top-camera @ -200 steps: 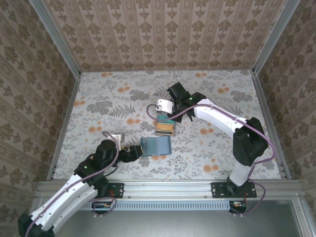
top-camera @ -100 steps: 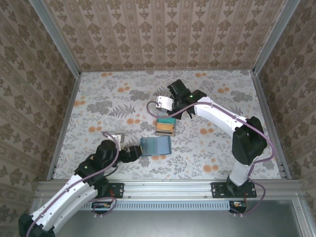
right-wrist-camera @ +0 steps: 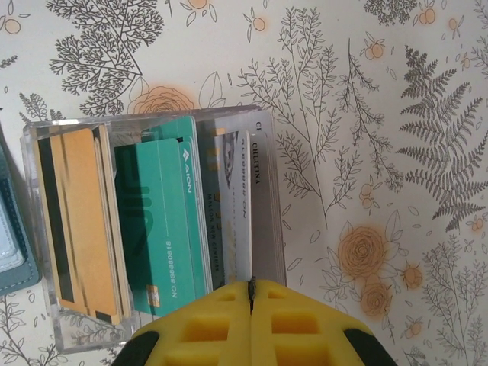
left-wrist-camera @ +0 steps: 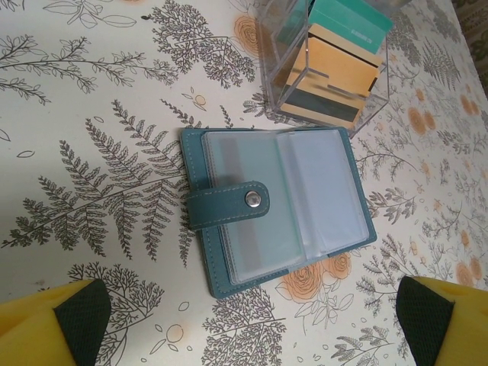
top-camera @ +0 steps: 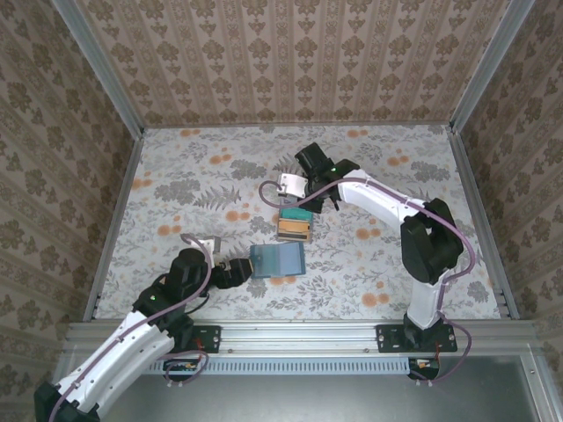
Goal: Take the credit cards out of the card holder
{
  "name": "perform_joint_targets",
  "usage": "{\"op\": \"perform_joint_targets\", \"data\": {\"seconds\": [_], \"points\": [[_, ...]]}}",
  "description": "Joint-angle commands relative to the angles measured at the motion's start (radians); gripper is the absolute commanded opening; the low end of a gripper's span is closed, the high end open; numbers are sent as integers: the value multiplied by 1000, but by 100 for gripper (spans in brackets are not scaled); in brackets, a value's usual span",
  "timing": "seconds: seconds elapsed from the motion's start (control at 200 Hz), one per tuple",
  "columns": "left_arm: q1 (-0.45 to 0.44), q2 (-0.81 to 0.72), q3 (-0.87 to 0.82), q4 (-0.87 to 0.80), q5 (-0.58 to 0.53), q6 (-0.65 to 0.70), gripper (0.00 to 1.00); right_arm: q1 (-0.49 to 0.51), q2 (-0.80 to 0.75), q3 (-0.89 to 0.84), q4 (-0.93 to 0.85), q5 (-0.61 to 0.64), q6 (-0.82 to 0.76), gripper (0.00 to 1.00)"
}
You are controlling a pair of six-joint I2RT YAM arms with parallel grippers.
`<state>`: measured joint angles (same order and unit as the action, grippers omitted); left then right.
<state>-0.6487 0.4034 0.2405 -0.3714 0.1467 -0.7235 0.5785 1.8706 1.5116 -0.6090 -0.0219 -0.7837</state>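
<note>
Floral tablecloth covers the table. Left gripper has its yellow fingers spread wide. The card holder lies open just ahead, between them, its snap strap folded across the empty clear sleeves. Beyond it stands a clear plastic box. Right gripper has its fingers pressed together directly over that box. Whether they pinch the pale card cannot be told. The credit cards, teal and orange, stand on edge inside.

the top external camera looks down from above and behind the arms over the desk. both wrist cameras sit close above, sharing the clear box and card holder.
</note>
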Motion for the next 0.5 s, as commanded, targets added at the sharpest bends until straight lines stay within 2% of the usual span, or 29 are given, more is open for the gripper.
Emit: {"op": "perform_joint_targets", "data": {"seconds": [0.0,0.495], "points": [[12,-15,-10,3,18,24,100,-9,25,31,-6,25,-16,0],[24,-12,-13,3,25,24,100,-16,54,50,2,16,2,0]]}}
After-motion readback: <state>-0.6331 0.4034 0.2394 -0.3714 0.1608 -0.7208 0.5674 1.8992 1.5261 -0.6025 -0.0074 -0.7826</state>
